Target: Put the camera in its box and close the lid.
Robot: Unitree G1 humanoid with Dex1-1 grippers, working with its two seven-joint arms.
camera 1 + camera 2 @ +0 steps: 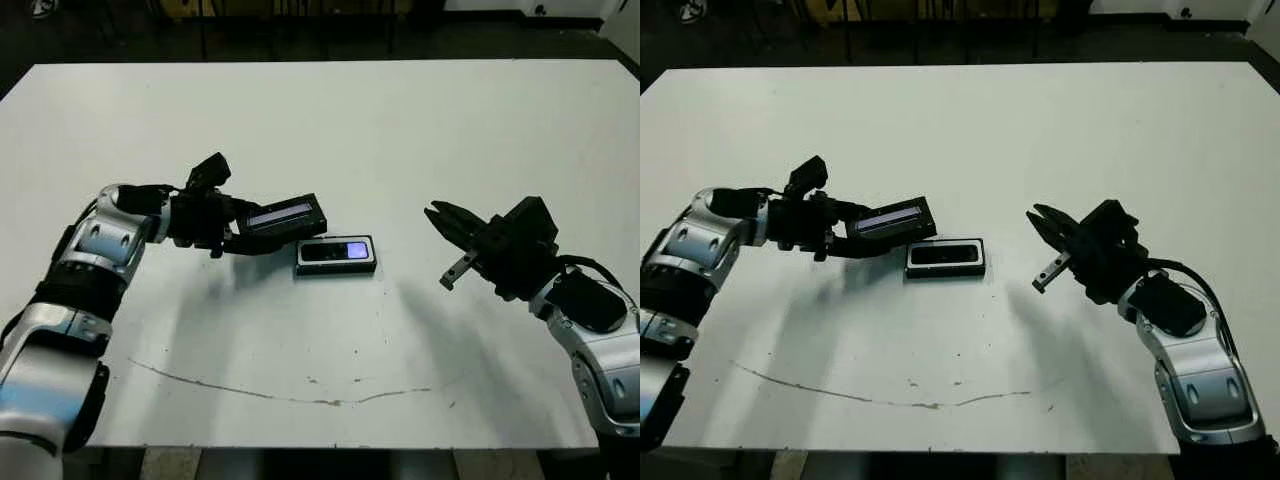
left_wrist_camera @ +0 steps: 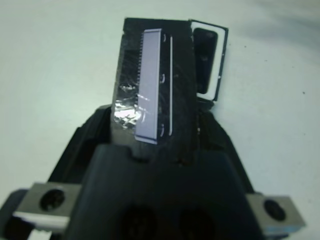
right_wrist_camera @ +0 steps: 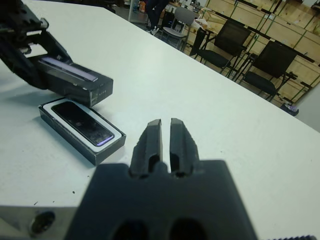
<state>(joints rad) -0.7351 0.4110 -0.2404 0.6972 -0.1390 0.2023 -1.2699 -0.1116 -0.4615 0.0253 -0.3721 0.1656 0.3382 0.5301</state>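
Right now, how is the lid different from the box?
The lid is held tilted above the table by the left gripper; the box lies flat on the table. The lid shows a pale strip on its face; the box is open, white-lined, with the camera inside. Both are black rectangles of similar size.

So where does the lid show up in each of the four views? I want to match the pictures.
Left eye view: the lid is left of centre, held in the left gripper, just behind the box.
Right eye view: same place, lid left of centre.
Left wrist view: lid fills the centre, rising from that gripper's fingers.
Right wrist view: lid at upper left.
Shared landmark: the white-lined box with the camera inside.
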